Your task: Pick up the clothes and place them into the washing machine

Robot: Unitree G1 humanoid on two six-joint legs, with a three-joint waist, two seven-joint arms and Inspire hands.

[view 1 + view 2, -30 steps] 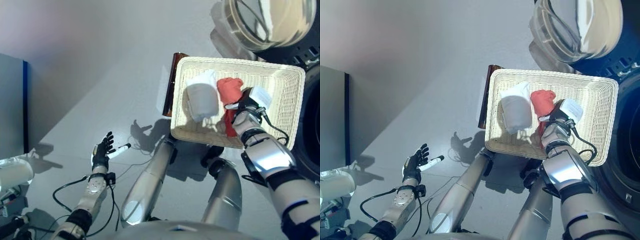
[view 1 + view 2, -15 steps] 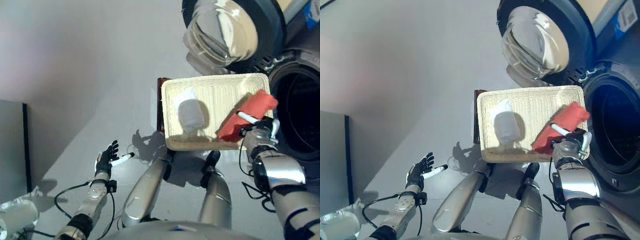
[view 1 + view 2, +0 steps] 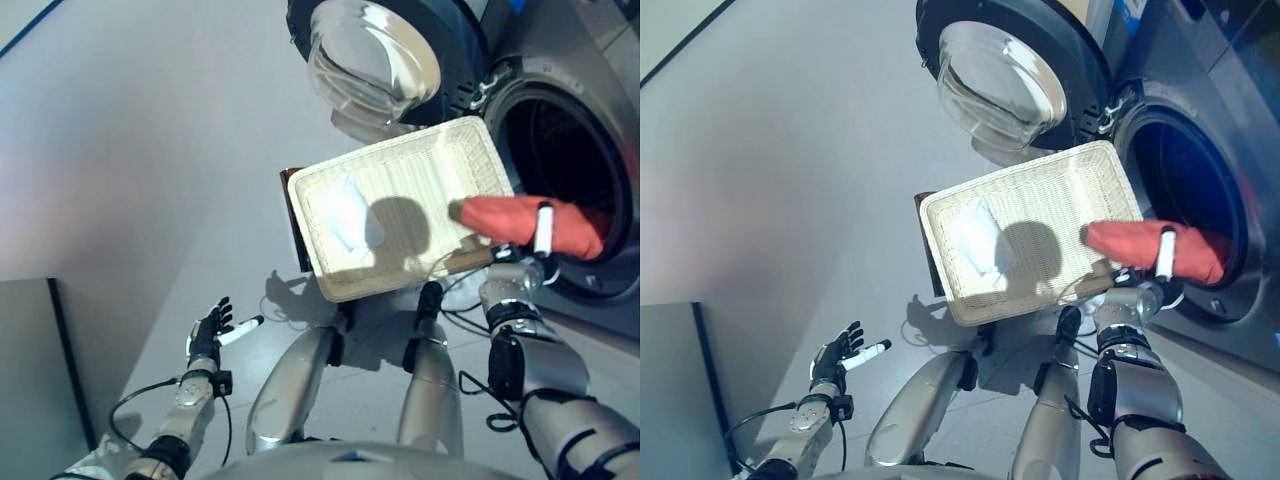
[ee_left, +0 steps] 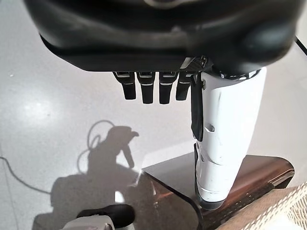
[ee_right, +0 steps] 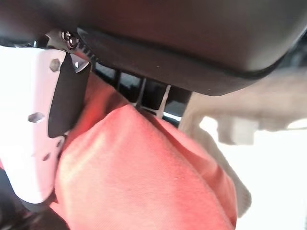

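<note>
One basket (image 3: 420,170), rectangular, of pale woven wicker, with one white cloth (image 3: 345,215) lying in its left part; the rest of the weave bare. One red cloth (image 3: 525,222), soft and folded, pinched between thumb and curled fingers of right hand (image 3: 540,240), held past the basket's right edge and across the lower rim of the drum opening (image 3: 565,150). One washer (image 3: 1200,90), grey-fronted, round mouth dark inside; one door (image 3: 370,60), round, of clear domed glass in a dark ring, swung wide to the left and above the basket. One brown glossy board (image 4: 225,191) with rounded corners under the basket's left edge. Left hand (image 3: 208,330) low and well apart from the basket, fingers straight and spread, holding nothing. Smooth grey floor (image 3: 150,150) free on the left side.
</note>
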